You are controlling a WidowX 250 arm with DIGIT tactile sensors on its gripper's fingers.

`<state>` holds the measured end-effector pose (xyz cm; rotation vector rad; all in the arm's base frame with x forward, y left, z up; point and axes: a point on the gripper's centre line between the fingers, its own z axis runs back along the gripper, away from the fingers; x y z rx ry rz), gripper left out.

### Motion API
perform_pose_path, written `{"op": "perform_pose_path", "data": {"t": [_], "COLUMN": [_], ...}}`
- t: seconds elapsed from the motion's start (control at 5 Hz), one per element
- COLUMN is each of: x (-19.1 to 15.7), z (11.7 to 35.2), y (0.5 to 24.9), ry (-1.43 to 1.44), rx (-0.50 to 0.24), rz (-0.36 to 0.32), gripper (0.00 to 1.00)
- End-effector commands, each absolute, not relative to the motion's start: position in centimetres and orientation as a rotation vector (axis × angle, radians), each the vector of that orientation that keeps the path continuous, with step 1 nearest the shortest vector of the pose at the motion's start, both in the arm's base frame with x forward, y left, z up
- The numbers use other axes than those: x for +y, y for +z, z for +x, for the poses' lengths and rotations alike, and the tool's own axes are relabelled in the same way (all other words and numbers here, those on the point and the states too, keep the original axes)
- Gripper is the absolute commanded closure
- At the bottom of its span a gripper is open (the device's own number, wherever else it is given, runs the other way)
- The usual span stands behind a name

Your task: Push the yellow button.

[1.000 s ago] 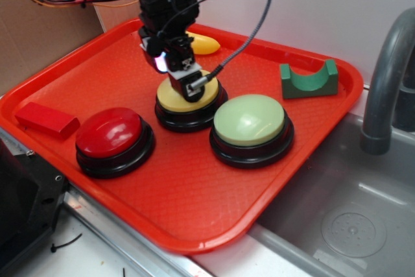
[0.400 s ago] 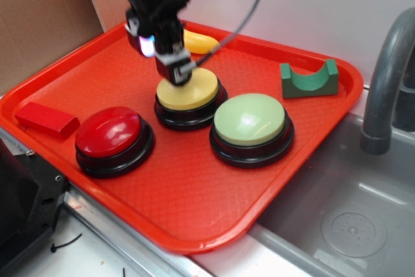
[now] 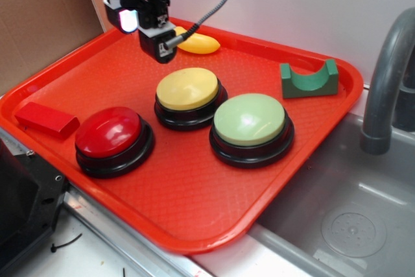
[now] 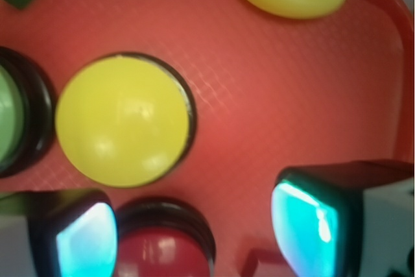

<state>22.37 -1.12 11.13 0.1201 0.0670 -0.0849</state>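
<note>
The yellow button [image 3: 187,89] has a pale yellow dome on a black base and sits mid-tray; nothing touches it. My gripper [image 3: 159,48] hangs in the air above the tray, behind and to the left of it. In the wrist view the yellow button [image 4: 121,118] lies ahead and to the left of my gripper [image 4: 194,238]. Its two fingers stand wide apart, open, with nothing held between them.
On the red tray [image 3: 194,186] are a pale green button [image 3: 249,119], a red button [image 3: 108,132], a yellow banana toy [image 3: 198,44], a green arch block [image 3: 309,80] and a red block [image 3: 47,120]. A faucet [image 3: 386,76] and sink [image 3: 350,218] stand to the right.
My gripper was down on the yellow button's top a second ago. It has since lifted off and moved up, back and to the left.
</note>
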Motion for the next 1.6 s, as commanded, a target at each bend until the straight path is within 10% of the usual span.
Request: {"op": "perform_pose_path", "data": {"t": [0.0,1.4], "x": [-0.5,0.6], "z": [22.2,19.2], "y": [15.0,20.2], "ry": [-0.055,0.035], "rx": [-0.044,-0.067], "rz": [0.066,0.071], "gripper": [0.0,0.0]}}
